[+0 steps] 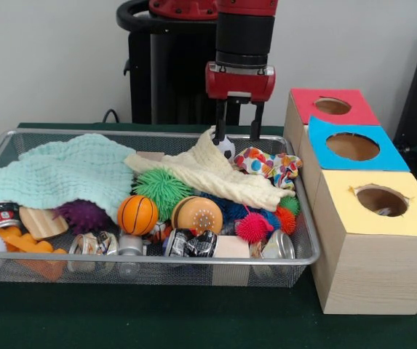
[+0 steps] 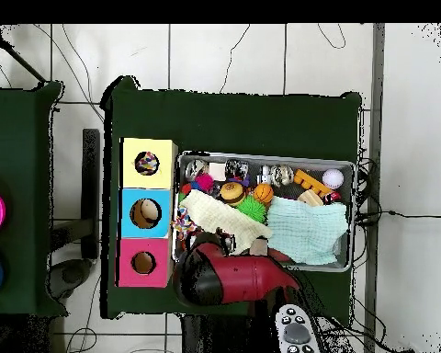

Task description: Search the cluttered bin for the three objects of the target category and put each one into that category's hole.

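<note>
Front view: the red and black arm comes straight down at the upper middle of the frame, and its end effector (image 1: 237,131) hangs with both fingers spread apart, released, their tips at the top edge of the cream cloth (image 1: 212,173) and beside a small black-and-white ball (image 1: 226,148). The wire bin (image 1: 304,240) fills the lower left; in it lie a mint cloth (image 1: 66,174), a green spiky ball (image 1: 162,189), a small basketball (image 1: 137,214), a pink spiky ball (image 1: 254,227) and crushed cans (image 1: 191,243) along the lower edge. At right stand three wooden boxes, each with a round hole: the red box (image 1: 332,107) uppermost, the blue box (image 1: 354,147) in the middle, the yellow box (image 1: 379,202) lowest.

Overhead view: the arm (image 2: 233,276) reaches up from the bottom over the bin's lower left corner. The boxes line the bin's left side; something small shows inside the yellow box's hole.
</note>
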Available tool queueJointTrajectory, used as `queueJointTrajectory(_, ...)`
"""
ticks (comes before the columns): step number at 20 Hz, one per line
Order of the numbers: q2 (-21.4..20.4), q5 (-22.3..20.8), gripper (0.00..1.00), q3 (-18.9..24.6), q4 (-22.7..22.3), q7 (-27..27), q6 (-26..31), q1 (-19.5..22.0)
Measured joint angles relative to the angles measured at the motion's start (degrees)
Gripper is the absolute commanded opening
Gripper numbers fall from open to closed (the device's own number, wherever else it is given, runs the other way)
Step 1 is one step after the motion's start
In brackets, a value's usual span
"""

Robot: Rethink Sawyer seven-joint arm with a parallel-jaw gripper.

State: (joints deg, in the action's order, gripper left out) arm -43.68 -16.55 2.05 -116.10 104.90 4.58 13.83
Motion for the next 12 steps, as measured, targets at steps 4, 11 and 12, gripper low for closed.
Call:
queueJointTrajectory(4, 0.10, 0.00, 1.00, -0.02, 0.01, 0.00, -0.08, -0.60)
queueJointTrajectory(11, 1.22, 0.00, 1.00, -0.25, 0.01, 0.00, -0.65, -1.05)
queueJointTrajectory(12, 1.50, 0.00, 1.00, -0.33, 0.01, 0.00, -0.87, -1.11)
